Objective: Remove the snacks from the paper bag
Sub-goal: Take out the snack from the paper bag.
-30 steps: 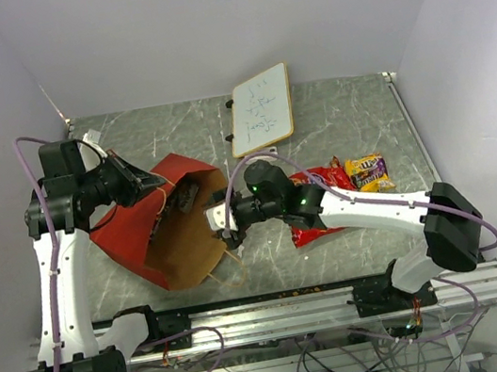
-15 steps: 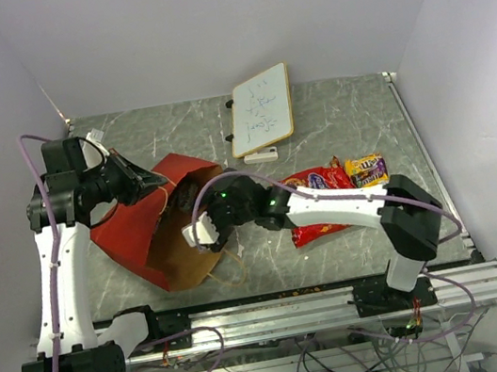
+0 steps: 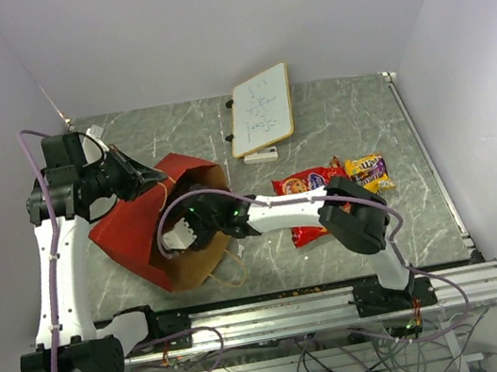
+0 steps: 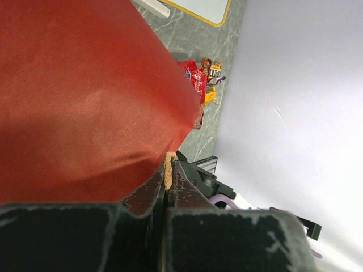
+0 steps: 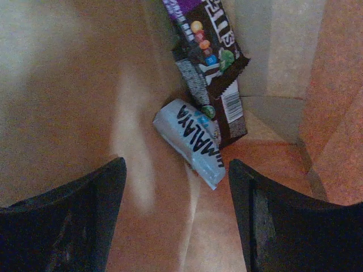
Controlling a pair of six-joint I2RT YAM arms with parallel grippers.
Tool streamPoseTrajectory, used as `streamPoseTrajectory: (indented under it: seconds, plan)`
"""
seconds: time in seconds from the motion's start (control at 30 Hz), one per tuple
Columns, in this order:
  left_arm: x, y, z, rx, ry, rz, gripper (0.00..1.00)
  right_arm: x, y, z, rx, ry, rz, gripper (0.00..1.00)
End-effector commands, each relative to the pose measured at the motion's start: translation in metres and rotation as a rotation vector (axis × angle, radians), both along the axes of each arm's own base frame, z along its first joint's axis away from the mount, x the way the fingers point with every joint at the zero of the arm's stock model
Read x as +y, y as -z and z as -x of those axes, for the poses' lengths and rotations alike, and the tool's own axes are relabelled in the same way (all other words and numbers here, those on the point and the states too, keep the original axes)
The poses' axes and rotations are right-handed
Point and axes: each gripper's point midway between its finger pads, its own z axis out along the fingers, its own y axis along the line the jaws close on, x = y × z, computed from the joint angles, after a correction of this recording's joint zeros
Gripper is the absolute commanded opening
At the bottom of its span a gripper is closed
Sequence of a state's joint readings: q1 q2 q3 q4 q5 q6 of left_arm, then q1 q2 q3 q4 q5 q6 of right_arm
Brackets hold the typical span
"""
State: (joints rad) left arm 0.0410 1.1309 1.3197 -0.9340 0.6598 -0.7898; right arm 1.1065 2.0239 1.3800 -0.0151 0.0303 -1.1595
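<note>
The paper bag (image 3: 133, 239) lies on its side, red outside, brown inside, its mouth toward the front right. My left gripper (image 3: 147, 181) is shut on the bag's twisted handle (image 4: 168, 163) at the upper rim, the red wall (image 4: 85, 96) filling that wrist view. Reaching deep into the bag, my right gripper (image 3: 178, 239) is open with nothing between its fingers. Just ahead of it (image 5: 176, 195) lie a brown candy packet (image 5: 212, 62) and a silver bar (image 5: 193, 141) on the bag's brown inside. A red cookie packet (image 3: 305, 182) and a yellow candy packet (image 3: 367, 172) lie on the table to the right.
A small whiteboard (image 3: 260, 108) rests at the back of the table, with a white eraser (image 3: 261, 155) just in front of it. The right arm stretches across the table's middle, over part of the red cookie packet. Metal rails run along the near edge (image 3: 279, 310).
My right arm has pushed leftward from the bag's mouth deep into the bag, still open. The left gripper kept its hold on the handle, staying almost still.
</note>
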Motion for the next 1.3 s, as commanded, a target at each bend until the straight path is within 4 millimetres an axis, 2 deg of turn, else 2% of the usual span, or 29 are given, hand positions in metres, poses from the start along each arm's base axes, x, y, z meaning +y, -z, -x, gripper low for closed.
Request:
streamPoseTrajectory:
  seconds: [0.0, 0.2, 0.37, 0.53, 0.7, 1.1, 1.27]
  plan:
    - [-0.007, -0.018, -0.001, -0.035, 0.038, 0.029, 0.07, 0.014, -0.004, -0.022, -0.052, 0.076, -0.022, 0.73]
    - [-0.008, -0.022, 0.000, -0.043, 0.040, 0.038, 0.07, 0.025, 0.021, -0.029, -0.019, 0.098, 0.017, 0.74]
    - [-0.009, -0.022, 0.005, -0.040, 0.041, 0.047, 0.07, 0.035, 0.025, -0.036, 0.004, 0.147, -0.014, 0.75]
    - [-0.010, -0.020, 0.011, -0.029, 0.047, 0.049, 0.07, 0.034, 0.039, -0.044, -0.018, 0.179, 0.005, 0.75]
    - [-0.009, -0.022, 0.014, -0.028, 0.049, 0.038, 0.07, 0.036, 0.043, -0.052, -0.017, 0.197, 0.000, 0.73]
    - [-0.008, -0.019, 0.018, -0.030, 0.037, 0.037, 0.07, 0.025, 0.051, -0.068, 0.010, 0.232, -0.006, 0.36]
    - [-0.006, -0.018, 0.018, -0.024, 0.034, 0.021, 0.07, 0.027, 0.044, -0.070, 0.033, 0.235, -0.033, 0.18]
